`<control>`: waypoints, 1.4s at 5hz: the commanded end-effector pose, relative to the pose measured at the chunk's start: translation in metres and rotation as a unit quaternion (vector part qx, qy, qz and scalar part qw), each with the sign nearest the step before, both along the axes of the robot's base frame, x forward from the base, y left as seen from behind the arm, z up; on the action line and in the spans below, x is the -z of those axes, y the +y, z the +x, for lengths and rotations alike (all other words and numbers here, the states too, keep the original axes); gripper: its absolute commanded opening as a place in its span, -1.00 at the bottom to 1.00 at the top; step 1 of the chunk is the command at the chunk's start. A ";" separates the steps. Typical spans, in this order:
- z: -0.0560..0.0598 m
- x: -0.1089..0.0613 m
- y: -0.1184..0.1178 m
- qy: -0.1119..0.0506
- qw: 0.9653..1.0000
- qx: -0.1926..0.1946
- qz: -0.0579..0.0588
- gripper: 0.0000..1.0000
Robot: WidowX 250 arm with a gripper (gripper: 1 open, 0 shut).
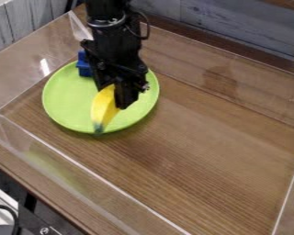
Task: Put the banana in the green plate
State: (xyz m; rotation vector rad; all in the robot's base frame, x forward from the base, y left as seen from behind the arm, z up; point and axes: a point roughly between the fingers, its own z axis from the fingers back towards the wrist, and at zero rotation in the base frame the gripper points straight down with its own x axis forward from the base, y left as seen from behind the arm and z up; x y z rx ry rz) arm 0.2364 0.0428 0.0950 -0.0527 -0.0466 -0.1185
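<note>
The small yellow banana (pixel 103 110) hangs upright over the near part of the lime-green plate (pixel 66 95), its lower tip close to the plate's front rim. My black gripper (pixel 113 88) points straight down and is shut on the banana's upper end. The plate lies on the wooden table at the left. Whether the banana's tip touches the plate cannot be told.
A blue rectangular block (pixel 85 66) lies on the far edge of the plate, behind the gripper. Clear plastic walls (pixel 15 138) fence the table on the left and front. Bare wooden tabletop (pixel 211 128) stretches to the right.
</note>
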 end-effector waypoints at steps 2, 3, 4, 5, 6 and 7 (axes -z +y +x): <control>0.007 0.003 -0.010 -0.024 1.000 -0.002 0.008 -1.00; 0.010 0.015 -0.011 -0.025 1.000 0.010 0.012 -1.00; 0.014 0.022 -0.012 -0.027 0.999 0.017 0.014 -1.00; 0.019 0.019 -0.016 -0.028 0.999 0.020 0.017 -1.00; 0.024 0.017 -0.019 -0.030 0.999 0.025 0.017 -1.00; 0.028 0.015 -0.033 -0.034 0.999 -0.002 0.017 -1.00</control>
